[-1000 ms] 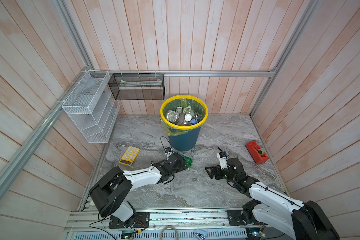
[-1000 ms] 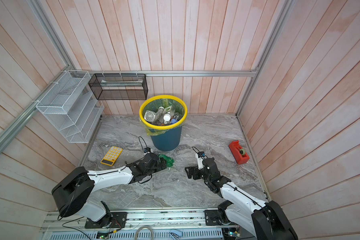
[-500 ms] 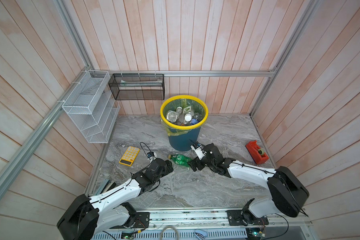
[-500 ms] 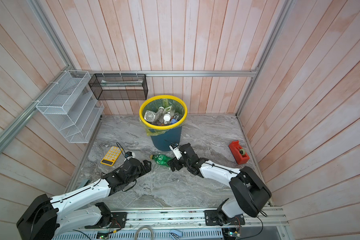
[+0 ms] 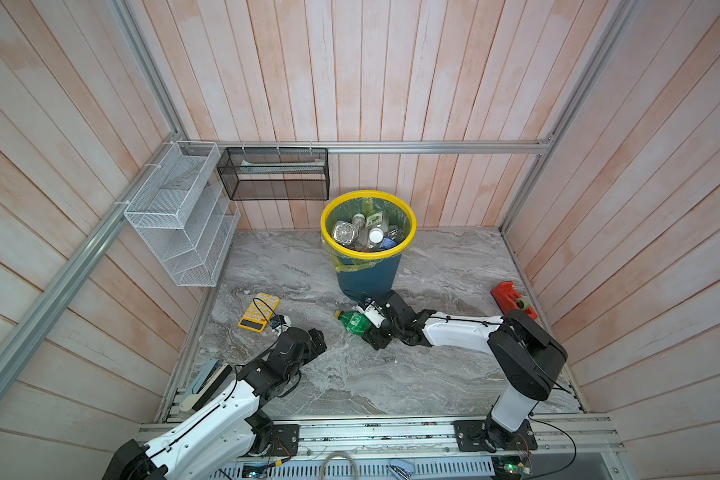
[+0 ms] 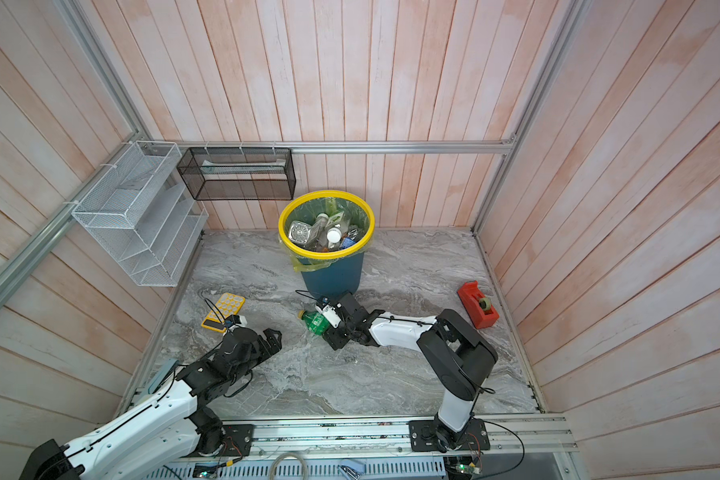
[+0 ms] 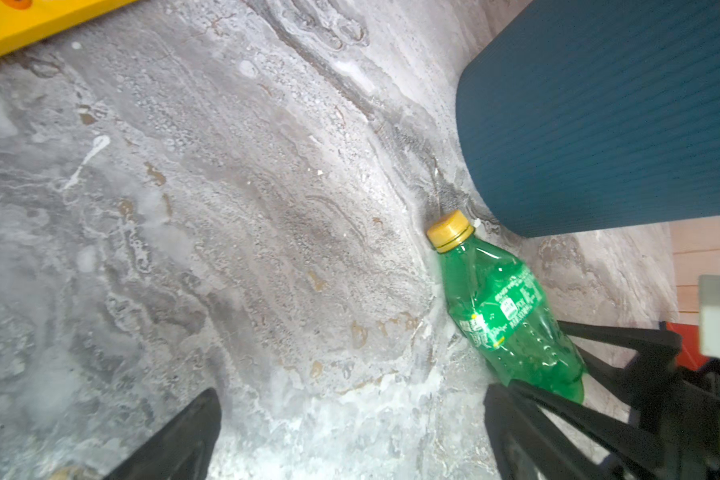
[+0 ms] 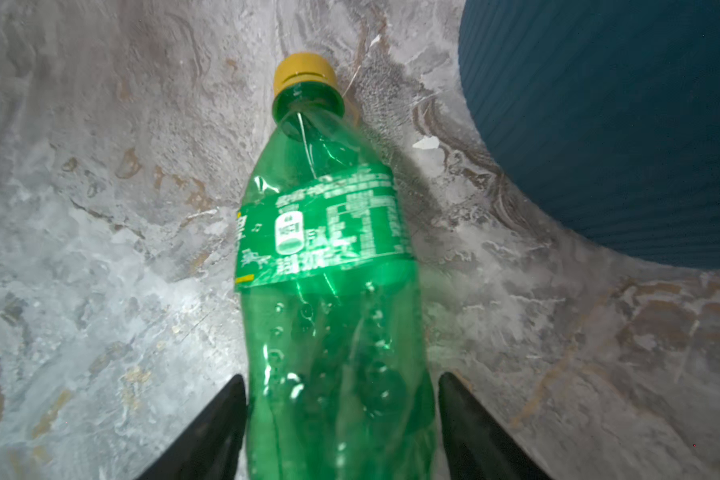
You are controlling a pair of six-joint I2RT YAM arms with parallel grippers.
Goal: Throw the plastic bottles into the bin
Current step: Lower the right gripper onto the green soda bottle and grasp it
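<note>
One green bottle lying flat on tabletop, yellow cap just beside bin base; lower body being clamped by right end effector, fingers against both sides. Left end effector being held spread wide, near yellow calculator. Several bottles being contained inside bin.

A green bottle with a yellow cap lies on its side, its base clasped in the right gripper and its cap pointing away from it. Just beyond the cap stands the teal, yellow-rimmed bin, upright, holding clear bottles.
</note>
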